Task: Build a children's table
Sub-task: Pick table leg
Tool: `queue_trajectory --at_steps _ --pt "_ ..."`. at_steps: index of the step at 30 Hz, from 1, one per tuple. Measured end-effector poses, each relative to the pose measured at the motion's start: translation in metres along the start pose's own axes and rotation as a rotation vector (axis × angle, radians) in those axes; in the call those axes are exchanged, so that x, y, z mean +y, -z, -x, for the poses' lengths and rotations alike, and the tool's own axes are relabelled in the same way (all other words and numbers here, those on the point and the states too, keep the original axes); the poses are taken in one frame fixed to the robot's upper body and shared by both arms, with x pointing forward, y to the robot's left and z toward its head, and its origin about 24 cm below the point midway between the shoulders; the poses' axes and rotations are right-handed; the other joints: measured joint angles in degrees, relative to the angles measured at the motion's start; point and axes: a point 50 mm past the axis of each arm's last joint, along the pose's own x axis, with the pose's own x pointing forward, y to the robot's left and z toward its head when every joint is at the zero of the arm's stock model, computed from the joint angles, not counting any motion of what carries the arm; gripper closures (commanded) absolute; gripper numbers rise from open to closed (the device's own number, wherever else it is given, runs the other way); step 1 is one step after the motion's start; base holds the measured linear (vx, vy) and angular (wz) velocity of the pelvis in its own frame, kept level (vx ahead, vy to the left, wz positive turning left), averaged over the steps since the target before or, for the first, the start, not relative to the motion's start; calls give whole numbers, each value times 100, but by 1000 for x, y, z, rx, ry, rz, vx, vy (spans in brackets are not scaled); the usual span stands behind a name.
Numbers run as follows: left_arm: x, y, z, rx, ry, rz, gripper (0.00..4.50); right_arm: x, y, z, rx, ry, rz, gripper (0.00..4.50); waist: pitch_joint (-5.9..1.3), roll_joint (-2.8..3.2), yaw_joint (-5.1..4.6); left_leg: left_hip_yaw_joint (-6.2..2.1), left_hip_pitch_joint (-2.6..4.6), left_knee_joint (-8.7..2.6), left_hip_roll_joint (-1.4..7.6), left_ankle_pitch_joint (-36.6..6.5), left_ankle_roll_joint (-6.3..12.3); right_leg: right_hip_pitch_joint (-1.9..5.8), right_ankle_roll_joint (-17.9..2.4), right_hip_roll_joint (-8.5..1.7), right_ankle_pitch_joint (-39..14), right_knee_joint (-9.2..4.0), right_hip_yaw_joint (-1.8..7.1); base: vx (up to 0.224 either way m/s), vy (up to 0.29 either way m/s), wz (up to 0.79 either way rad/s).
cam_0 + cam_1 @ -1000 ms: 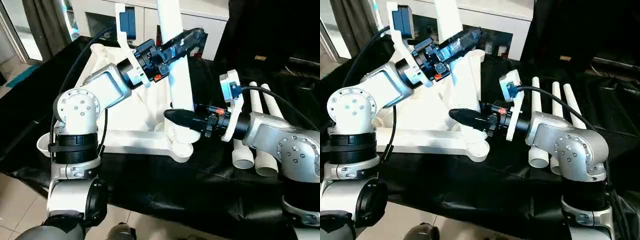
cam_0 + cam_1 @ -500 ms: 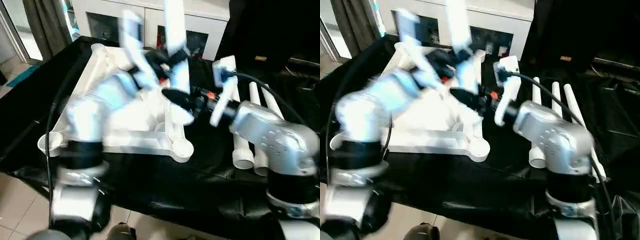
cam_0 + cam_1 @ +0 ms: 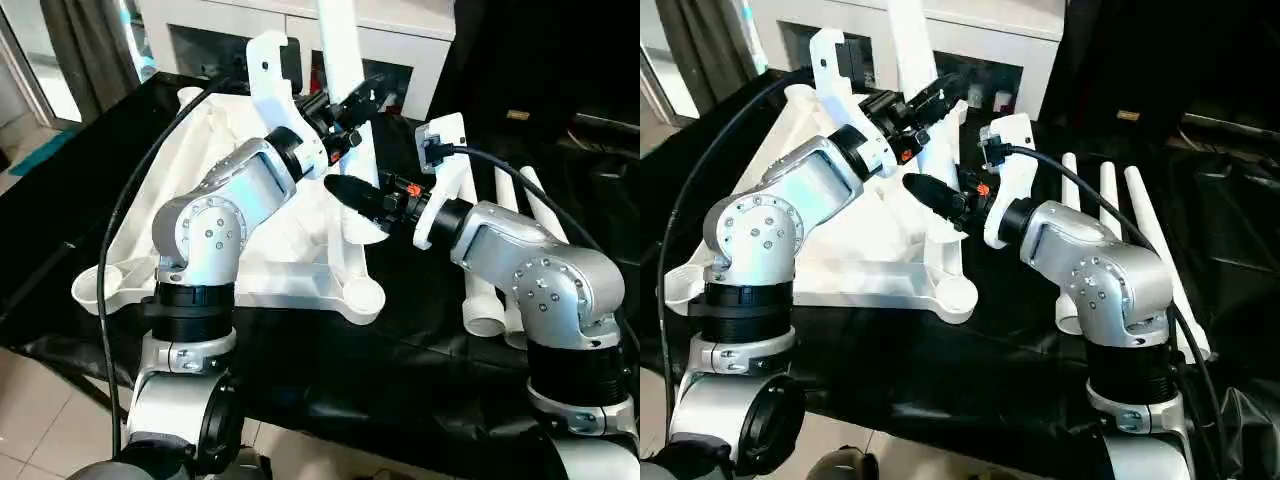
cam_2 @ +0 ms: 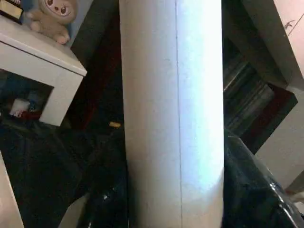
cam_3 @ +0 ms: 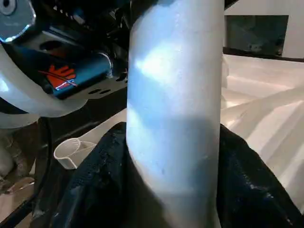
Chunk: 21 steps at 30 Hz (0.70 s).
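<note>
Currently the left pincer [image 3: 352, 100] and right pincer [image 3: 345, 190] both pinch one upright leg [image 3: 343, 60] over the inverted table top [image 3: 215, 215] on the black tabletop [image 3: 300, 380]. Step in hand: seating it. Next, align it with the corner socket [image 3: 361, 297] and press down. Three spare legs [image 3: 490, 290] lie beside.

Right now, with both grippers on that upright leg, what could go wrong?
1. The upright leg stands away from the near corner socket; it may tip if either grip loosens.
2. The left gripper and right gripper sit close together on the leg, so they might collide.
3. The tabletop lies loose on black cloth and could slide if pushed.
</note>
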Motion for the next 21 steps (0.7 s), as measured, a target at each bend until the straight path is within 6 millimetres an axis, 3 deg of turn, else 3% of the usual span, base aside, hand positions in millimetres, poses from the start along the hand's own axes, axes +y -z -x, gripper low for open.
queue_trajectory --at_steps 9,10,11,14,21 --pt "4 -4 -1 27 51 4 257 -2 -3 2 6 0 45 252 0 0 0 0 0 0 0 0 0 0 0 0 0 0 0 0 0 0" --pt "4 -5 0 27 66 0 257 -2 -3 2 2 -5 54 196 0 0 0 0 0 -1 0 0 0 0 0 0 0 0 0 0 0 0" --pt "5 -7 2 31 85 -11 257 -1 -4 2 1 -19 57 182 0 0 -2 0 0 -1 0 0 0 -1 0 0 0 0 0 0 0 0" --pt "15 -19 11 33 84 -68 258 -1 -3 8 10 -76 52 164 1 2 -19 0 0 -2 1 0 0 -3 0 0 0 2 -1 0 0 0" --pt "1 -16 17 107 274 -60 260 -5 -8 31 36 -207 22 137 2 0 50 0 -3 15 0 -2 4 6 -5 -2 4 0 0 0 0 0"
